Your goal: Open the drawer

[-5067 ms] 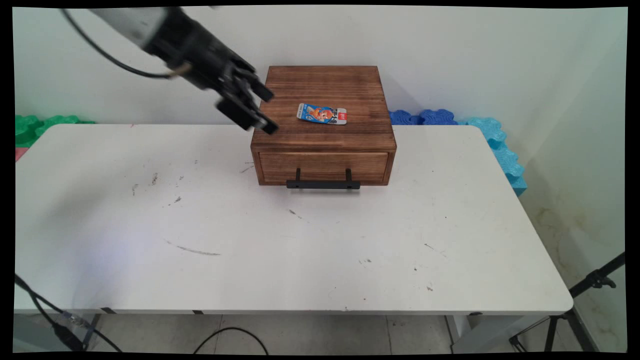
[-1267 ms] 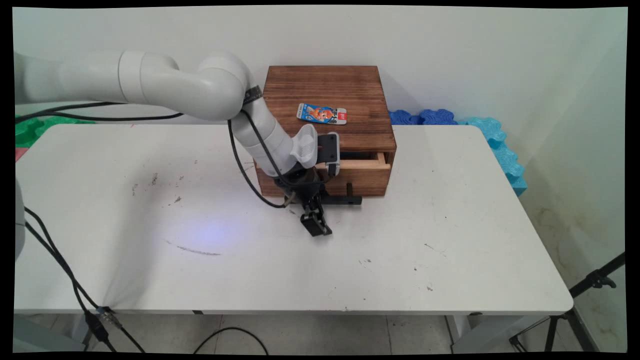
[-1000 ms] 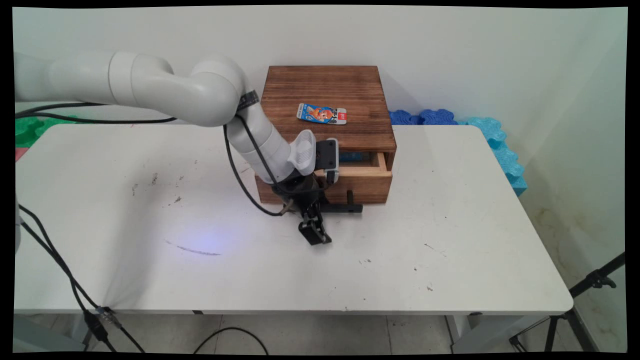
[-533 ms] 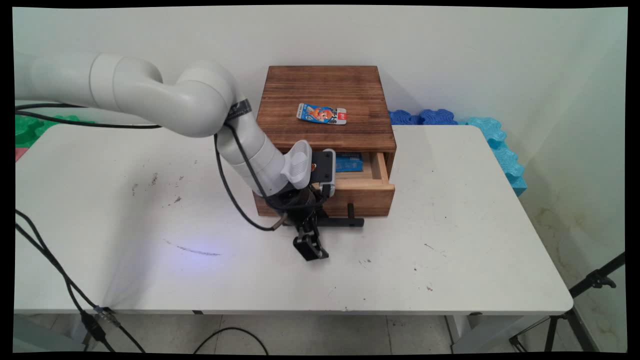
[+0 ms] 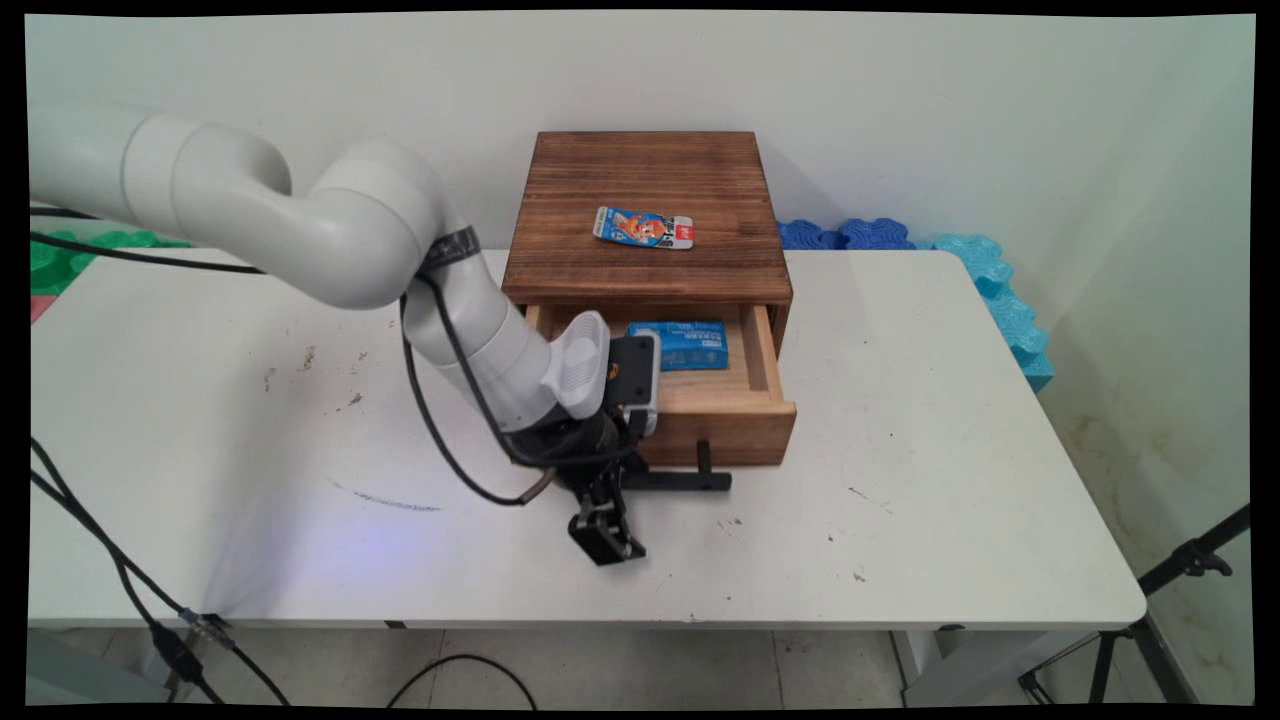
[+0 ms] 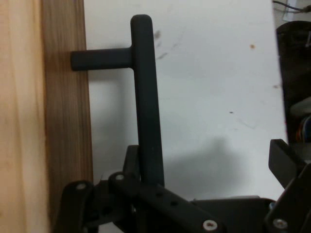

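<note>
Gripper (image 5: 607,510) sits low over the table (image 5: 900,450), at the left end of the black handle (image 5: 680,481) of the drawer (image 5: 745,402). In the hand view the gripper (image 6: 204,155) is spread wide. One finger (image 6: 131,158) is tucked between the handle (image 6: 146,97) bar and the drawer (image 6: 68,145) front, touching or almost touching the bar. The other finger (image 6: 282,155) is well apart on the outer side, over bare table. Nothing is clamped; the bar just runs down into the linkage beside the inner finger.

Drawer is pulled far out of the wooden box (image 5: 650,170), which stands at the table's far edge near the middle. Blue packet (image 5: 680,345) lies flat inside the drawer toward its back, partly behind the arm's wrist. Colourful packet (image 5: 645,227) lies flat on the box top, near its middle.

Blue foam mats (image 5: 990,270) stand behind the far right corner, green mats (image 5: 60,250) behind the far left corner. Tripod (image 5: 1190,560) leg is on the floor off the right edge.
</note>
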You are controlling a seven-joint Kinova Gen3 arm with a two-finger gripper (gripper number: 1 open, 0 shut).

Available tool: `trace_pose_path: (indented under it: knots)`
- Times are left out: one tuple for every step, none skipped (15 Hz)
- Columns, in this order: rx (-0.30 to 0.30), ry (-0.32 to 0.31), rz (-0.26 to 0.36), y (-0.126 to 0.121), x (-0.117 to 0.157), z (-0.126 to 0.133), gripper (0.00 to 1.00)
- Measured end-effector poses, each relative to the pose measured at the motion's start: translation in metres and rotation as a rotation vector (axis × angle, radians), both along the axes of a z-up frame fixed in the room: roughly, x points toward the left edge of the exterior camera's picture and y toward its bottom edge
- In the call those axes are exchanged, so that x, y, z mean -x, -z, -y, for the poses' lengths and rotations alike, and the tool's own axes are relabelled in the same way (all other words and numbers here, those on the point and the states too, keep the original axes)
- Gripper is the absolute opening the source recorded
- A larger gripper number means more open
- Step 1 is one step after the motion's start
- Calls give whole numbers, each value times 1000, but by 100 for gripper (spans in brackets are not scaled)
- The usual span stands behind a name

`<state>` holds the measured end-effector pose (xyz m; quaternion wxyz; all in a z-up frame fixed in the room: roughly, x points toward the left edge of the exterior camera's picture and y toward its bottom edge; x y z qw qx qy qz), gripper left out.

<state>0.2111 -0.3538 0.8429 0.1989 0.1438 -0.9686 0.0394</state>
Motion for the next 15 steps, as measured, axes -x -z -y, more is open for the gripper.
trace_pose_path:
  knots:
    - [-3,2,0,-1,1,-7,100]
    - [-6,3,0,-1,2,-13,100]
    - [-7,5,0,-2,2,-17,100]
    - [-10,6,1,-2,3,-22,100]
    - [-13,7,0,-2,4,-26,100]
    - [-15,9,0,-3,4,-32,100]
    - [-19,12,-1,-4,6,-38,100]
    - [-22,14,-3,-5,7,-44,100]
    - [-24,17,-4,-6,8,-49,100]
    - [-27,20,-5,-7,9,-54,100]
    - [-29,22,-8,-8,10,-59,100]
    - [-32,24,-9,-9,10,-63,100]
    - [-33,26,-11,-10,11,-66,100]
    - [-34,28,-12,-11,11,-69,100]
    - [-36,29,-14,-12,12,-73,100]
